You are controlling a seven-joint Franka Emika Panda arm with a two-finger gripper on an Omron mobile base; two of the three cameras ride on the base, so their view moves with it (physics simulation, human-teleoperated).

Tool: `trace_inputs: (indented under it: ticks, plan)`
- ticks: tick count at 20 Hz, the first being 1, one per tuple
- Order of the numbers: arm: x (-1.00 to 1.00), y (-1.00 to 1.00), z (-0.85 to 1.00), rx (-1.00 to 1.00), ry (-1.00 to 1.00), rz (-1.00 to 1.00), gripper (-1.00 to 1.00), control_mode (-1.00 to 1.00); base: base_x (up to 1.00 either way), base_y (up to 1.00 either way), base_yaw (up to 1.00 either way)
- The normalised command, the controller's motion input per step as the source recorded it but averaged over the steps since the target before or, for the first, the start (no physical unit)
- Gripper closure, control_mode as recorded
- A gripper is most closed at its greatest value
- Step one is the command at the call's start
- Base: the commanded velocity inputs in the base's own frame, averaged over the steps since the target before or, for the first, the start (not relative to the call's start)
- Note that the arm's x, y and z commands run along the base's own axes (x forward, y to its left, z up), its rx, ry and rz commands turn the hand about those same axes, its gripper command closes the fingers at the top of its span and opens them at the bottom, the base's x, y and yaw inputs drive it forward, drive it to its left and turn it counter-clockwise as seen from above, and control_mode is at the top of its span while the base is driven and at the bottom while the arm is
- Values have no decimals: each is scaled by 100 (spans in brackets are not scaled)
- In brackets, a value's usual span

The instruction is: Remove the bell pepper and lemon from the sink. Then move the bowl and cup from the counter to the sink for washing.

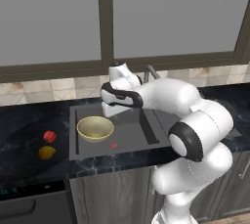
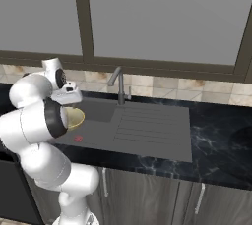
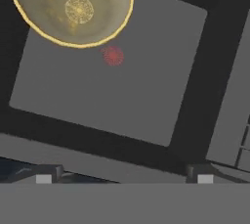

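The golden bowl (image 1: 95, 127) sits in the left part of the dark grey sink (image 1: 134, 137), and in the hand view the bowl (image 3: 73, 8) lies at the top left, above the basin floor (image 3: 112, 100). The red bell pepper (image 1: 49, 136) and the lemon (image 1: 47, 152) rest on the black counter (image 1: 22, 125), left of the sink. My gripper (image 1: 109, 114) hangs open and empty over the basin's back, just behind the bowl; its fingertips (image 3: 44, 176) stand wide apart. The cup is out of view.
A reddish drain spot (image 3: 113, 56) marks the basin floor beside the bowl. The thin faucet (image 2: 118, 84) stands behind the sink, and the ribbed drainboard (image 2: 150, 126) stretches to the right. Windows and a tiled backsplash close off the back.
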Motion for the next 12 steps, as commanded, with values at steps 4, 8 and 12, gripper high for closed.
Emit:
trace_inputs:
  ticks: [4, 8, 12]
  plan:
    - [-34, -16, 25, 0, -3, -41, -100, -100, 0, 0, 0]
    - [-21, -26, 24, 0, 0, -41, -100, -100, 0, 0, 0]
    - [-25, -38, 22, 1, 0, -36, -100, -100, 0, 0, 0]
